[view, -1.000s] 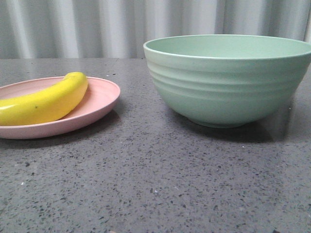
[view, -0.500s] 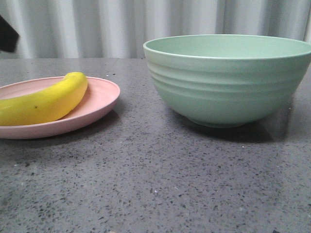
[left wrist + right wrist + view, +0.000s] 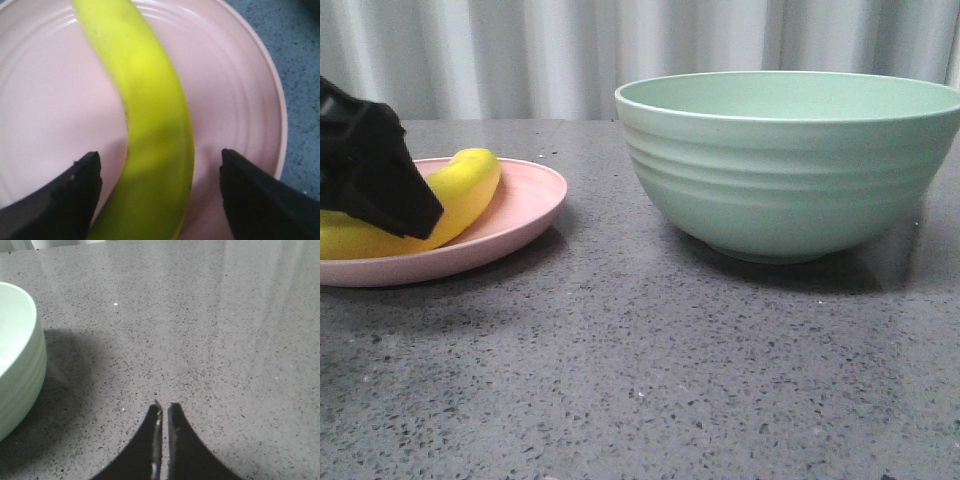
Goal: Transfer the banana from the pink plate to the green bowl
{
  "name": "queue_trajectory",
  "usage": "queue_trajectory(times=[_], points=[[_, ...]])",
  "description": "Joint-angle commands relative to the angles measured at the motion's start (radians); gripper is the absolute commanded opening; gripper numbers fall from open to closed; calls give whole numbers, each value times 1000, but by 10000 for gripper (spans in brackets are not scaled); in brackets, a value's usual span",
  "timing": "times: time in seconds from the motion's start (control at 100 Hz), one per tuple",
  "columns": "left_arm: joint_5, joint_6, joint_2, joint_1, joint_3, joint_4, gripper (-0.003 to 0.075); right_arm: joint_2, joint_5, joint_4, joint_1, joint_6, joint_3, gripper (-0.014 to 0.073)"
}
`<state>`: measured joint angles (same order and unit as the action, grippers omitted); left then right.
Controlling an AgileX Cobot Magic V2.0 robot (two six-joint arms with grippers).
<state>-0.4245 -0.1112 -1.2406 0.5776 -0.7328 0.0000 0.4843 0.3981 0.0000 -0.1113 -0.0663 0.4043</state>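
Note:
The yellow banana (image 3: 470, 185) lies on the pink plate (image 3: 525, 210) at the left of the front view. My left gripper (image 3: 380, 170) has come down over the plate and hides the banana's middle there. In the left wrist view the left gripper (image 3: 160, 165) is open, one finger on each side of the banana (image 3: 150, 115), with gaps to both fingers, above the plate (image 3: 45, 110). The green bowl (image 3: 790, 160) stands empty at the right. My right gripper (image 3: 163, 407) is shut and empty over bare table, to the side of the bowl (image 3: 15, 355).
The table is a dark grey speckled stone top (image 3: 640, 370). A pale corrugated wall (image 3: 520, 55) runs behind the table. A strip of bare table separates plate and bowl.
My left gripper has come in from the upper left and dropped over the plate, now straddling the banana. Banana, plate and bowl have not moved.

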Motion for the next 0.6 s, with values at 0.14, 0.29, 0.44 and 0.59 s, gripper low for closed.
queue_trajectory(times=[0.14,0.29,0.44,0.59], points=[[72,-10,-29,8,-44,9,459,12,-70,-8,-6,2,25,-64],[72,-10,-32,8,-44,11,412,12,-70,-8,-6,2,25,-64],[72,-10,-32,8,-44,13,200,12,-70,-8,-6,2,25,-64],[83,-8,-32,8,-44,17,27,12,-70,-8,-6,2,25,-64]])
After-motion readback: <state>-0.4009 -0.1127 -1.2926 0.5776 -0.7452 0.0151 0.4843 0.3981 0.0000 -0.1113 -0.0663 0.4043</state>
